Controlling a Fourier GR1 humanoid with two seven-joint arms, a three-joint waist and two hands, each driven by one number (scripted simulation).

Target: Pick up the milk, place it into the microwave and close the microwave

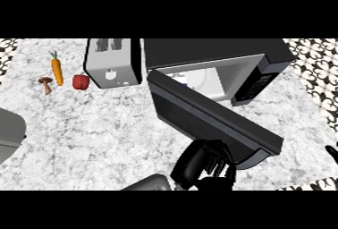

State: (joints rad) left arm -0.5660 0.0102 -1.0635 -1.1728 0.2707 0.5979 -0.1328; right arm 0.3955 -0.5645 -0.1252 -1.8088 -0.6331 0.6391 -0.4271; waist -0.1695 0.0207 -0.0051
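Observation:
The microwave stands at the back right with its door swung out toward me, about half open. Inside the lit cavity, a white and blue shape that looks like the milk shows just above the door's top edge; most of it is hidden. My left hand is at the lower, outer face of the door near its free end, fingers curled and touching the door, holding nothing. Only fingertips of my right hand show at the right edge, pointing up and holding nothing.
A toaster stands just left of the microwave. A red pepper, a carrot and a mushroom lie at the back left. A grey rounded shape juts in from the left edge.

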